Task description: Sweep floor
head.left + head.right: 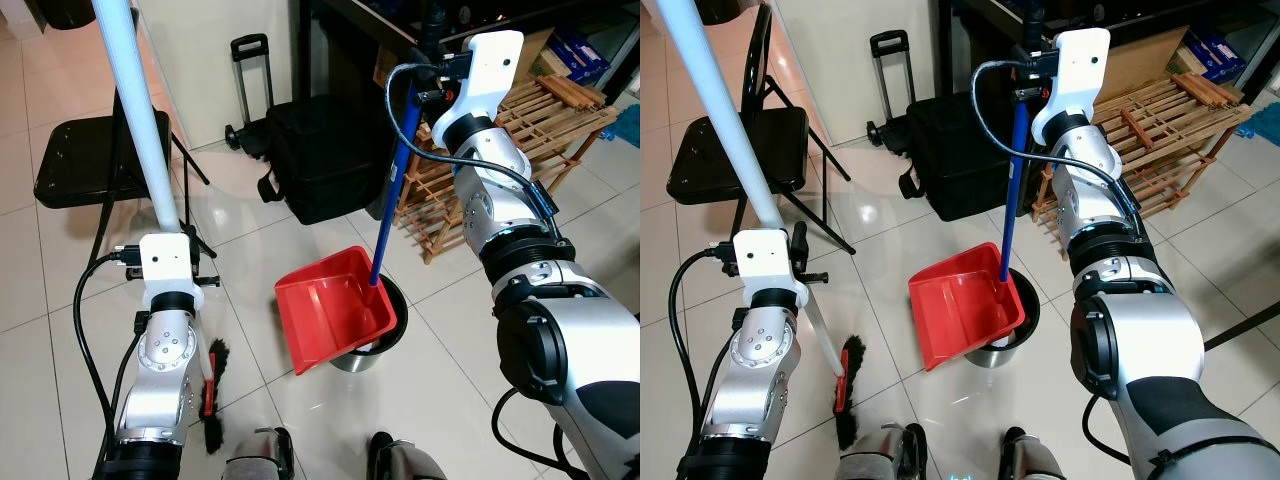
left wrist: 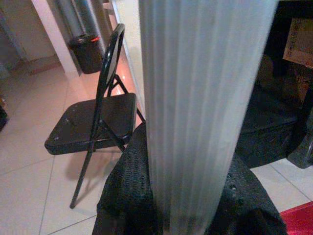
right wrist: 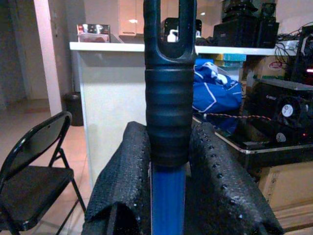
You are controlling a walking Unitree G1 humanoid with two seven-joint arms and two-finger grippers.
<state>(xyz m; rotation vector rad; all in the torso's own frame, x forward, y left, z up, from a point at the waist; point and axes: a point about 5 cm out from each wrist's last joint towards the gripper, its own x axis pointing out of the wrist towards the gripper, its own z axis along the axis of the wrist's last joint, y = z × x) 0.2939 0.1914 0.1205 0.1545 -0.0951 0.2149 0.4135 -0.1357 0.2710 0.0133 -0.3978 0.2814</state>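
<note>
My left gripper (image 2: pixel 188 196) is shut on the broom's white ribbed handle (image 1: pixel 140 120), which slants up to the left. The broom head (image 1: pixel 214 385), black bristles on a red base, rests on the tiled floor beside my left arm. My right gripper (image 3: pixel 168 161) is raised high and is shut on the dustpan's blue pole (image 1: pixel 390 180), just below its black ribbed grip (image 3: pixel 166 112). The red dustpan (image 1: pixel 330 305) hangs tilted with its back edge over a small metal bin (image 1: pixel 1000 355) with a black rim.
A black folding chair (image 1: pixel 90 160) stands at the left behind the broom. A black bag (image 1: pixel 320 160) and a luggage trolley (image 1: pixel 250 80) are by the wall ahead. A wooden rack (image 1: pixel 540 130) sits at the right. My feet (image 1: pixel 260 455) show at the bottom.
</note>
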